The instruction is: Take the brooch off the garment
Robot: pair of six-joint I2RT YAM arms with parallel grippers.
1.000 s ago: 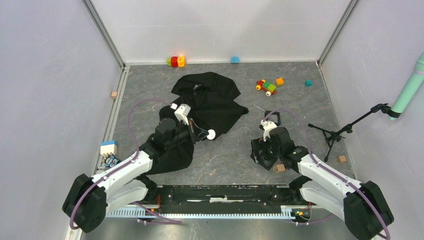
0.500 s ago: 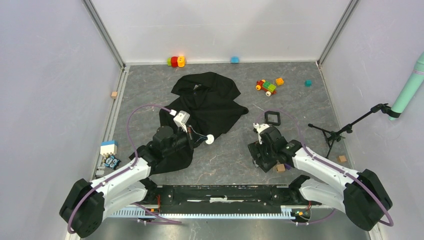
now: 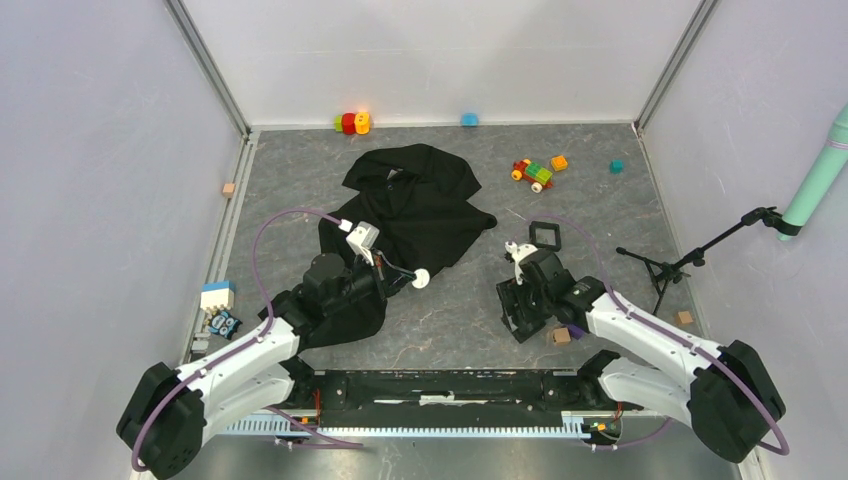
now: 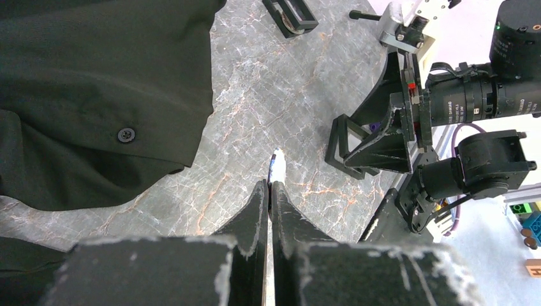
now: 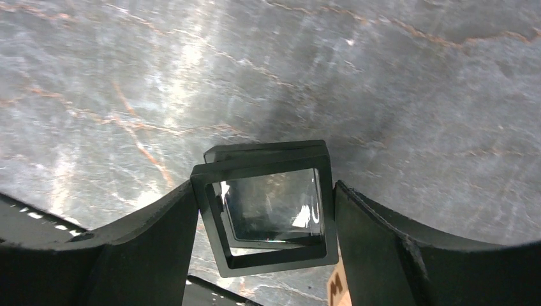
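Observation:
The black garment lies crumpled at the table's middle back, and its buttoned edge fills the left of the left wrist view. My left gripper is off the cloth's near right edge, shut on the small pale brooch. The brooch pokes out of the shut fingertips over bare table. My right gripper is to the right, closing on a black square frame with a clear pane, tilted above the table. That frame also shows in the left wrist view.
A second black frame lies on the table behind the right gripper. Toy bricks and a toy car sit at the back. A small tripod stands right, a wooden cube by the right arm, a white-blue block left.
My left gripper has drawn back slightly toward the near left, still holding the brooch. My right gripper has moved only slightly and is closing on its frame.

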